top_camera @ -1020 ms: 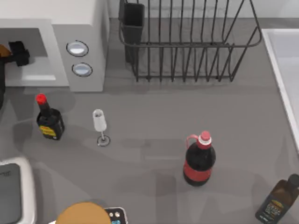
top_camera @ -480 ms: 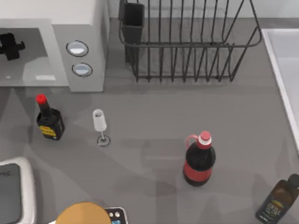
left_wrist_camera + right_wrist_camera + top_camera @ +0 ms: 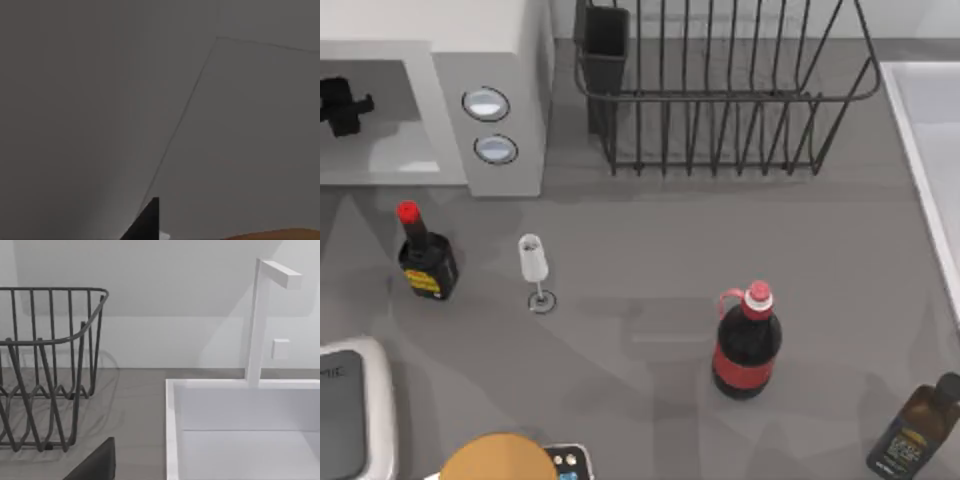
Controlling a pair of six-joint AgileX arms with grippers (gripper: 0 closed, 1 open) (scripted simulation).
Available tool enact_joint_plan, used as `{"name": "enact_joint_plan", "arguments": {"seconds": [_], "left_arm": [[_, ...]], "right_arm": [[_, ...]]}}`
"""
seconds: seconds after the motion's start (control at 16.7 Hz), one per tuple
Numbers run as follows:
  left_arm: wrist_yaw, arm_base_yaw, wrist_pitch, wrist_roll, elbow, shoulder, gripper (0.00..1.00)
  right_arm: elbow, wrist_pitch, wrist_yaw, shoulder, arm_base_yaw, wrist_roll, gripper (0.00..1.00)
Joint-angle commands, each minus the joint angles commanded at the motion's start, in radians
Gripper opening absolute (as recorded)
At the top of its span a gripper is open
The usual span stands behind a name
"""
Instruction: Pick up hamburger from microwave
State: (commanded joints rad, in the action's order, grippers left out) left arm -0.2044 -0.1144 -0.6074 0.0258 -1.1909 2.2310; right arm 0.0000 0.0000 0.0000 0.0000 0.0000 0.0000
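reaching into the microwave point(image 3: 505, 60) cavity with the left gripper point(image 3: 340, 105), burger point(image 3: 280, 234) close by, can't tell finger state.

Grey table point(image 3: 650, 230): microwave point(image 3: 490, 60), wire rack point(image 3: 720, 100), 3 bottles, glass point(image 3: 533, 270), sink point(image 3: 930, 150).

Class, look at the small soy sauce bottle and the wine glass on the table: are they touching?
Apart. The top view shows bare grey table between the soy sauce bottle and the wine glass.

Soft, even light falls on the matte grey bench point(image 3: 650, 250); faint, overlapping shadows spread beside the dark red-capped cola bottle point(image 3: 746, 342). No glare, edges crisp throughout.
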Motion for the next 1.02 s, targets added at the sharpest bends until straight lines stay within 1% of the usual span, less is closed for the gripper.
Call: {"name": "enact_joint_plan", "arguments": {"seconds": [0.12,0.3,0.42,0.66,0.78,0.9,1.02], "left_arm": [[-0.023,0.034,0.013,0.012,0.014,-0.027,0.0],[-0.096,0.165,0.059,0.052,0.063,-0.119,0.0],[-0.162,0.302,0.101,0.087,0.109,-0.207,0.0],[-0.304,0.618,0.194,0.164,0.213,-0.409,0.0],[-0.366,0.73,0.235,0.198,0.26,-0.5,0.0],[-0.411,0.801,0.267,0.222,0.296,-0.567,0.0],[-0.431,0.829,0.281,0.233,0.312,-0.594,0.0]], "right_arm": [[0.0,0.0,0.0,0.0,0.0,0.0,1.0],[0.0,0.0,0.0,0.0,0.0,0.0,1.0],[0.0,0.0,0.0,0.0,0.0,0.0,1.0],[0.0,0.0,0.0,0.0,0.0,0.0,1.0],[0.0,0.0,0.0,0.0,0.0,0.0,1.0],[0.0,0.0,0.0,0.0,0.0,0.0,1.0],[0.0,0.0,0.0,0.0,0.0,0.0,1.0]]}}
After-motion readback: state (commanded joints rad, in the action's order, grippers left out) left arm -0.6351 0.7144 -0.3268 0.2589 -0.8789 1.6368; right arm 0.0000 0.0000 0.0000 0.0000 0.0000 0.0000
